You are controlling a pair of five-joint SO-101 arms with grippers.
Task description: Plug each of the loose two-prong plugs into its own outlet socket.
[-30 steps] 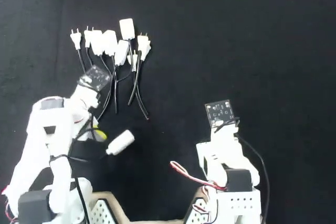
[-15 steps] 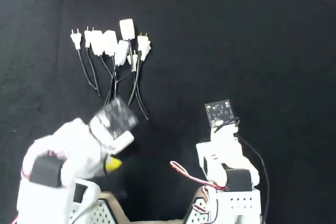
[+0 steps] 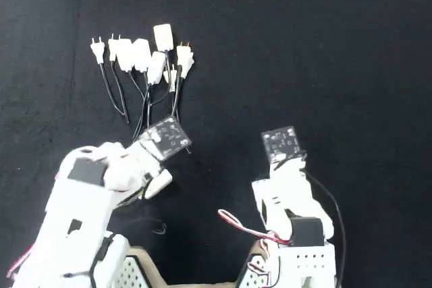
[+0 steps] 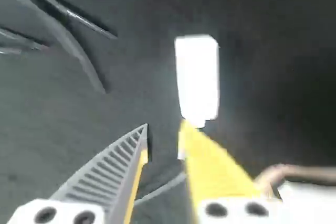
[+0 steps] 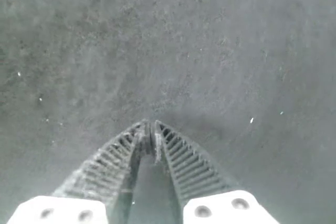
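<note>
Close-ups show left end effector [image 4: 163, 126] slightly open by connector [image 4: 197, 77], right end effector [image 5: 153, 127] pressed together.

No legible text or markings anywhere.

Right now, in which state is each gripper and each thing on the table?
left gripper: open a little, empty, tips by the end of the white block.
right gripper: shut, empty, over the bare table.
white block: lying flat on the table, not held.
bunch of plugs: loose, lying together at the far side, black cords trailing toward the arms.
</note>
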